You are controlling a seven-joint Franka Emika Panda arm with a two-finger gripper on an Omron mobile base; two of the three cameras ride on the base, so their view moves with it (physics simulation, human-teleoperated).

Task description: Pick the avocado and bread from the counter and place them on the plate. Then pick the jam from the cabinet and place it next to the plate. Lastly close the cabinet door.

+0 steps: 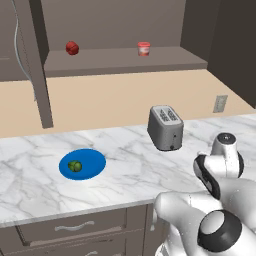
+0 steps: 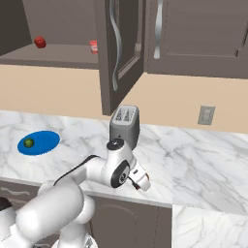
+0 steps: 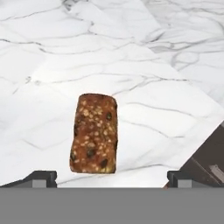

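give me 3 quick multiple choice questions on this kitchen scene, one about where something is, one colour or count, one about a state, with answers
1. Where is the avocado?
A. on the plate
B. on the cabinet shelf
C. on top of the toaster

2. How many red things stand on the cabinet shelf?
A. none
B. two
C. four

3. How does the tool stand over the bread?
A. shut on it, lifted off the counter
C. shut beside it
B. open, fingertips wide on either side, bread lying on the counter

Answers: 1 A, the green fruit sits on the blue disc. 2 B, the jam and a darker red rounded object stand apart on the shelf. 3 B, the hand view shows both tips spread wider than the loaf, not touching it.
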